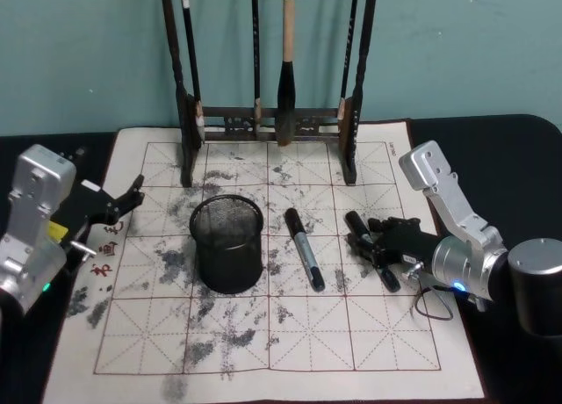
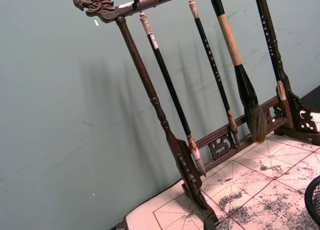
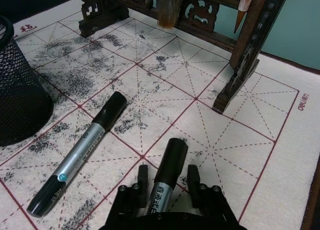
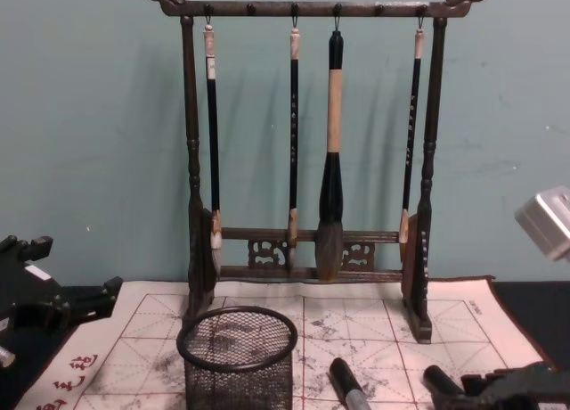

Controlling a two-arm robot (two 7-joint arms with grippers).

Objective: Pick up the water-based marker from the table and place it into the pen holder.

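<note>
Two black-and-silver water-based markers lie on the ink-stained grid mat. One marker (image 1: 304, 248) (image 3: 82, 152) (image 4: 347, 383) rests just right of the pen holder (image 1: 226, 246) (image 3: 15, 100) (image 4: 238, 356), a black wire-mesh cup standing upright. The other marker (image 1: 367, 232) (image 3: 169, 162) lies between the fingers of my right gripper (image 1: 358, 234) (image 3: 167, 182), which is open, low on the mat, with a finger on each side and small gaps. My left gripper (image 1: 132, 198) (image 4: 62, 303) is parked open at the mat's left edge.
A tall dark wooden brush rack (image 1: 268, 114) (image 4: 307, 250) (image 2: 175, 140) with several hanging brushes stands at the back of the mat; its right foot (image 3: 235, 85) is just beyond my right gripper. Black table (image 1: 518, 158) surrounds the mat.
</note>
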